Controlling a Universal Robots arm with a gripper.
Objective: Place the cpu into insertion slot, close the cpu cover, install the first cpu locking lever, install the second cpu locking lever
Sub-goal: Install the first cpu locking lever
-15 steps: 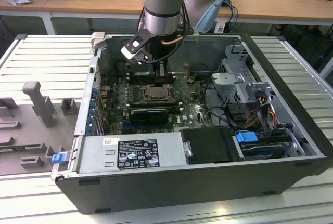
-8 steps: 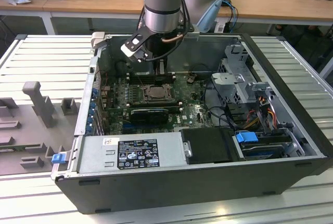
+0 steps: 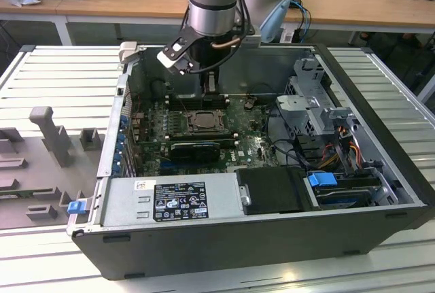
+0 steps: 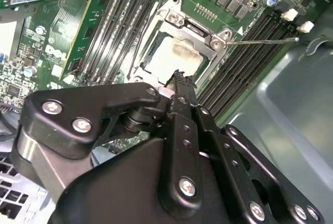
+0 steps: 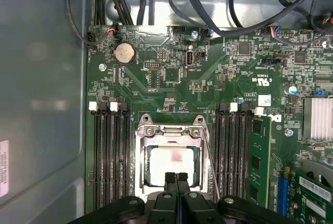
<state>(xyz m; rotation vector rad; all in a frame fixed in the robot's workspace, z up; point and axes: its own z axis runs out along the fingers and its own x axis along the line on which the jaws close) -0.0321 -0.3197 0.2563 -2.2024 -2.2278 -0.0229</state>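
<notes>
The arm (image 3: pixel 214 1) reaches down into the far half of an open computer case (image 3: pixel 272 245) that lies on a slatted metal table (image 3: pixel 61 75). A grey power supply (image 3: pixel 170 198) sits along the near wall of the case. The insertion slot (image 3: pixel 202 120) is in the green circuit board (image 5: pixel 156 78), towards the exterior view's left, with rows of long black memory slots (image 5: pixel 109 156) on either side of it. In both wrist views the cpu (image 5: pixel 171 164) lies flat in that slot, its pale metal face showing through the cut-out of the cpu cover (image 5: pixel 169 130). The cover lies down over the cpu's edges as a silvery frame. The gripper (image 5: pixel 177 178) hovers just above the edge of the socket. Its two black fingers (image 4: pixel 179 78) are pressed together with nothing between them, and the tips hang over the rim of the cpu's face; whether they touch it cannot be told. In the second wrist view a thin metal locking lever (image 4: pixel 265 40) sticks out sideways from one corner of the socket, across the neighbouring memory slots.
</notes>
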